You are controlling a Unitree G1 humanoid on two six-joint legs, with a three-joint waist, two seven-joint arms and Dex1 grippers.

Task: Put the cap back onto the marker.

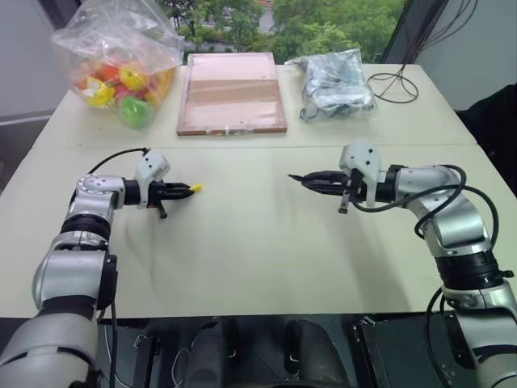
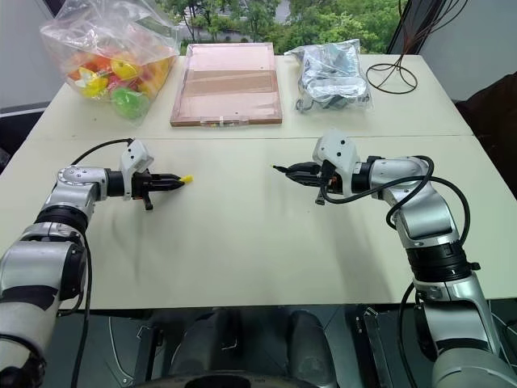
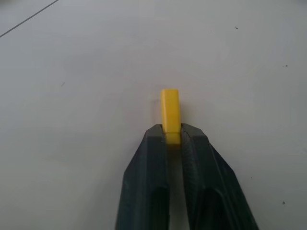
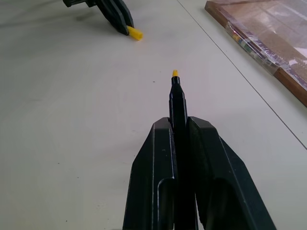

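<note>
pale table: left claw clamped on cap; right claw clamped on marker, tips apart.

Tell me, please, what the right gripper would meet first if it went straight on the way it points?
Probably the cap in the left gripper; the marker in the right gripper aims slightly beside it, so depth is unclear.

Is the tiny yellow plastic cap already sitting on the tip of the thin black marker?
No, the left gripper pinches the cap, apart from the marker held by the right gripper.
</note>
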